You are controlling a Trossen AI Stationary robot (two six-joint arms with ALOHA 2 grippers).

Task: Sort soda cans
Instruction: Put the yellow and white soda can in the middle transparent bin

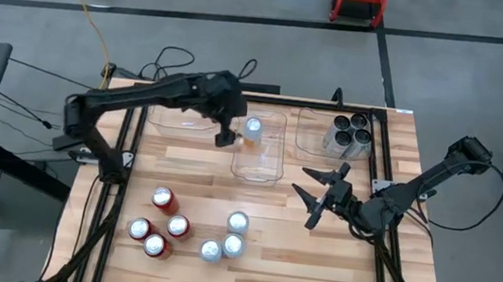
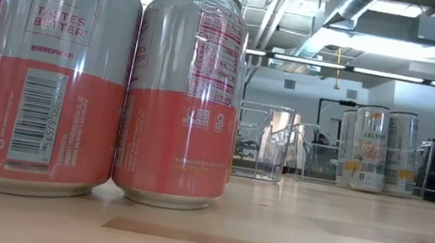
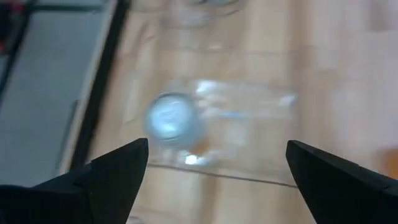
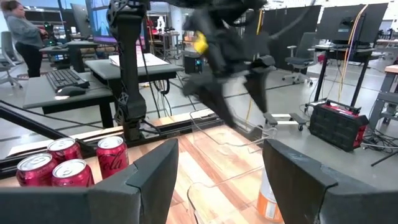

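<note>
The left arm is seen stretched from the left edge of the wooden desk [image 1: 257, 256] across to the far middle, elbow bent, with the left gripper [image 1: 230, 135] hung just beside the left wall of the middle clear rectangular plastic bin [image 1: 272, 167]. Its fingers [image 3: 112, 171] are spread wide and released, nothing caught between them.

A silver-topped soda can with an orange band at its base [image 1: 253, 128] is stood upright in the far left corner of that bin, long axis vertical, shiny top up. In the left wrist view the can [image 3: 172, 121] is shown below and between the parted fingers, a bit closer to one finger, and not touched by either.

The right arm is reached in from the right edge, forearm held high toward the desk's middle, and the right gripper [image 1: 319, 196] is held well above the desk right of centre with its fingers partly apart and nothing gripped.

Four light-bodied cans are packed upright in the far right clear bin [image 1: 309, 138]. Four red cans [image 1: 158, 225] are clustered upright at the near left, and three silver-and-pink cans [image 1: 226, 238] are stood just right of them. A third clear bin [image 1: 178, 118] is partly hidden under the left arm.
</note>
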